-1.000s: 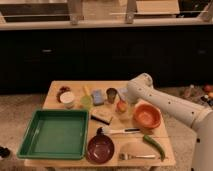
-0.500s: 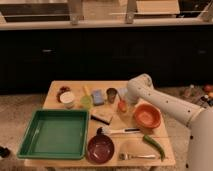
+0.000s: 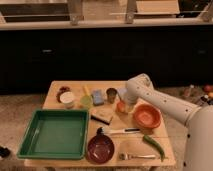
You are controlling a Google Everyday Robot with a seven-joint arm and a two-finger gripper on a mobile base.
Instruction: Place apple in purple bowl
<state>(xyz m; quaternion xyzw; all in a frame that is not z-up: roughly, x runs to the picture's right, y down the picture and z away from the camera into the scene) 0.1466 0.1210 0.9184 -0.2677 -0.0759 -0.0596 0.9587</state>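
Observation:
The apple (image 3: pixel 120 107) is a small orange-red fruit on the wooden table (image 3: pixel 75 86), just right of the middle, between the metal cup (image 3: pixel 111 94) and the orange bowl (image 3: pixel 146 116). My gripper (image 3: pixel 126 103) reaches in from the right on the white arm and hangs directly at the apple's right side, partly covering it. The purple bowl (image 3: pixel 100 148) is dark maroon and sits empty at the table's front edge, below and left of the apple.
A green tray (image 3: pixel 54 133) fills the front left. A white cup (image 3: pixel 67 99), a green cup (image 3: pixel 86 102) and a blue object (image 3: pixel 97 96) stand at the back. A sponge (image 3: pixel 103 116), a brush (image 3: pixel 117 131), a green pepper (image 3: pixel 154 145) and a fork (image 3: pixel 137 156) lie around the bowls.
The arm has shifted slightly down toward the apple. Nothing on the table has moved.

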